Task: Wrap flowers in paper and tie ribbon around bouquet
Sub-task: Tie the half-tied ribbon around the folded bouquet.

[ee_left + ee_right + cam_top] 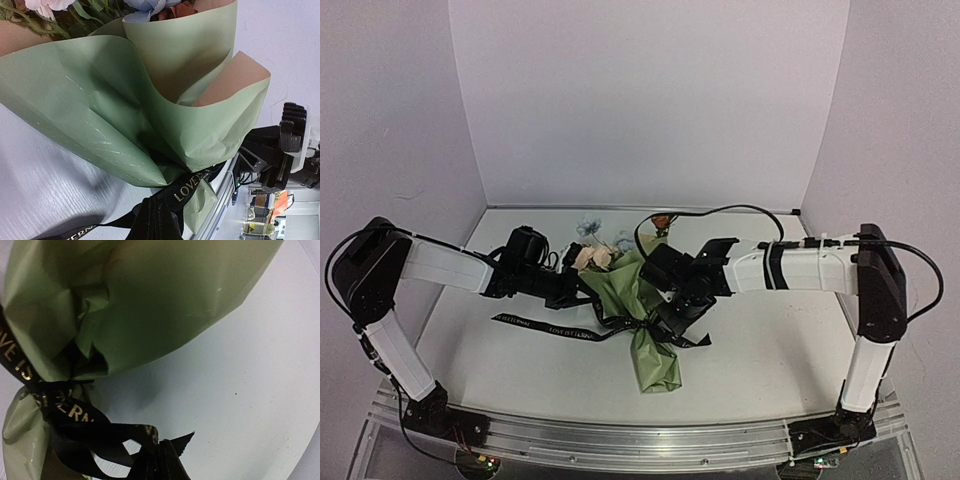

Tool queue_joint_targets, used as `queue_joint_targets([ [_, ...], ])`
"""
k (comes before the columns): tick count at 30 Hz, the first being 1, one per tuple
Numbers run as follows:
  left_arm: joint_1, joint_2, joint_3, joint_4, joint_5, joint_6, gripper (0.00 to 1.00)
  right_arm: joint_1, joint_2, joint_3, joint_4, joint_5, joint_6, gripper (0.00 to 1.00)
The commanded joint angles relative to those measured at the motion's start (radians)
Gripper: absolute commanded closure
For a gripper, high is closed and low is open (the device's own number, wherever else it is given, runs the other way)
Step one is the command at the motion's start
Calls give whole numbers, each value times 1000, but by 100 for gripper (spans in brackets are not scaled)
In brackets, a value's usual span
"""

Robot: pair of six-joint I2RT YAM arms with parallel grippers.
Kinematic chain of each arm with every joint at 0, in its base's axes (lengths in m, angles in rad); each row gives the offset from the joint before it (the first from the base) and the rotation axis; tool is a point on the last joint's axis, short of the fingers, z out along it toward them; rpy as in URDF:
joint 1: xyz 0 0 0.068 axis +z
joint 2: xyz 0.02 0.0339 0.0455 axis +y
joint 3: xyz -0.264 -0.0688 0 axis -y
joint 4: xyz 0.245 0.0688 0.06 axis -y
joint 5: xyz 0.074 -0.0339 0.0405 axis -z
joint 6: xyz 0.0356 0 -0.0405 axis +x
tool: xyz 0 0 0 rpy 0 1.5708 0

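L hand (pixel 585 294), R hand (pixel 662 318) each pinching ribbon (pixel 545 323) wrapped rnd bouquet (pixel 620 288) neck; lying on table (pixel 770 340).

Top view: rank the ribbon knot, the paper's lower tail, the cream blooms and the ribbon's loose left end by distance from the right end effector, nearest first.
From the right end effector:
1. Ribbon knot, right beside it.
2. Paper's lower tail, toward the near edge.
3. Cream blooms, up-left at the wide end.
4. Ribbon's loose left end, far left.
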Motion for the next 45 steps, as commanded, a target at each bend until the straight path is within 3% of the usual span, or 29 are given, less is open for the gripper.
queue_joint_targets([
  [1, 4, 8, -3, 57, 30, -16, 100, -35, -21, 22, -25, -16, 56, 82],
  [8, 4, 5, -7, 41, 59, -5, 100, -37, -77, -49, -30, -202, 298, 62],
  [12, 4, 2, -10, 40, 65, -4, 100, -31, -131, -94, -31, -204, 374, 52],
  [16, 4, 0, -9, 40, 65, -4, 100, -19, -202, -125, -33, -164, 350, 45],
  [22, 4, 2, -1, 30, 67, -1, 100, 9, -265, -129, -60, -154, 358, 44],
  [28, 4, 12, 4, 29, 74, 2, 100, 72, -254, -134, -17, -186, 474, 50],
  [38, 4, 22, 21, 8, 75, 21, 100, 93, -163, -81, 21, -353, -93, 60],
  [42, 4, 19, 29, -3, 73, 25, 100, 89, -137, -82, 8, -380, -232, 62],
  [45, 4, 21, 33, -11, 71, 25, 100, 86, -122, -78, -10, -368, -295, 58],
])
